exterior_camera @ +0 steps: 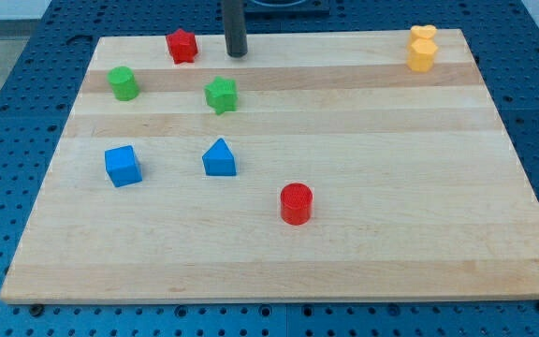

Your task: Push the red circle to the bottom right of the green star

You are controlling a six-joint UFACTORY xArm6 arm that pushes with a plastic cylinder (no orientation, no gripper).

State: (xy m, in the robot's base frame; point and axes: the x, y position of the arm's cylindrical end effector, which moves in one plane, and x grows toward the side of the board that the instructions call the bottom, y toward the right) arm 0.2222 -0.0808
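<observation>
The red circle [297, 203] sits on the wooden board below the middle. The green star [221, 95] lies up and to the left of it, in the board's upper part. My tip [238, 53] rests near the board's top edge, above and slightly right of the green star and far from the red circle. It touches no block.
A red star-like block [182, 45] lies left of my tip. A green cylinder [123, 82] is at the upper left. A blue cube [123, 166] and a blue triangular block [219, 158] lie at the mid left. Two yellow blocks [422, 49] sit at the top right. The board's bare wood [419, 187] spans the right side.
</observation>
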